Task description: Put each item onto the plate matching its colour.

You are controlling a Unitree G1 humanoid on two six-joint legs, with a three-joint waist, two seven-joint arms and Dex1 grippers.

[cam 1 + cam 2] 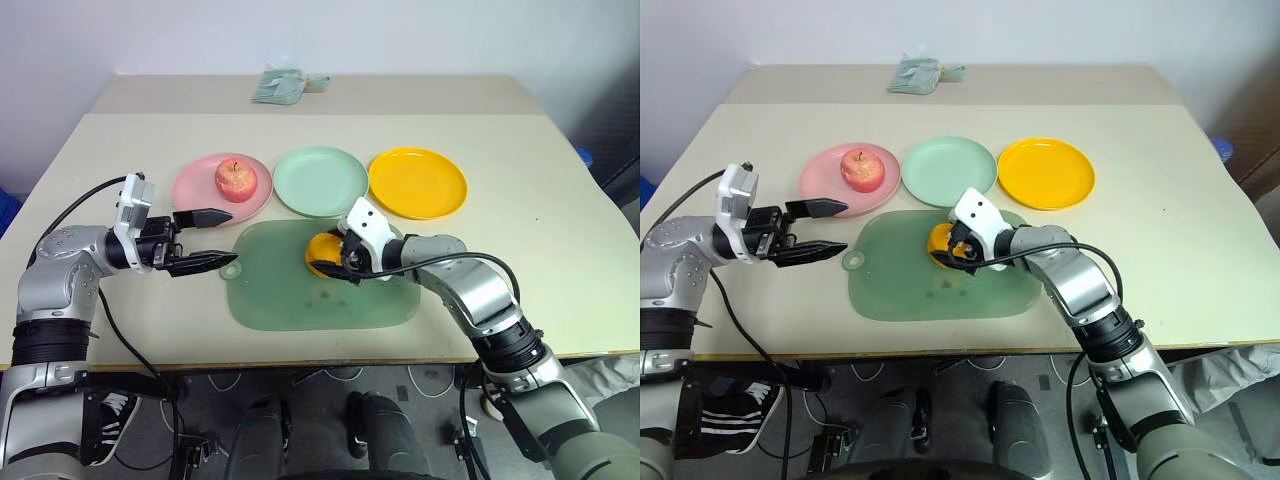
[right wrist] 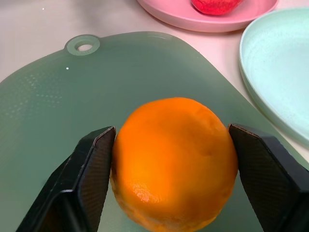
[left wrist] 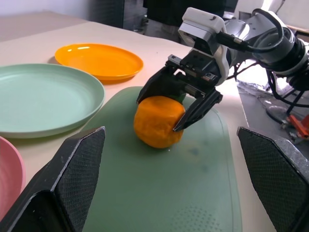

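Orange: round, dimpled skin, no clear long axis; on translucent green mat, gripped in right tool. Left tool open, left of mat. Apple on pink plate.

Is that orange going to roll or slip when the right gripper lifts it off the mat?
Likely firm: the orange keeps its round shape between the right gripper's fingers. Its glossy, curved skin may slip against the flat pads. If released on the smooth mat, it would probably roll.

Apple on pink plate — orange on the mat.
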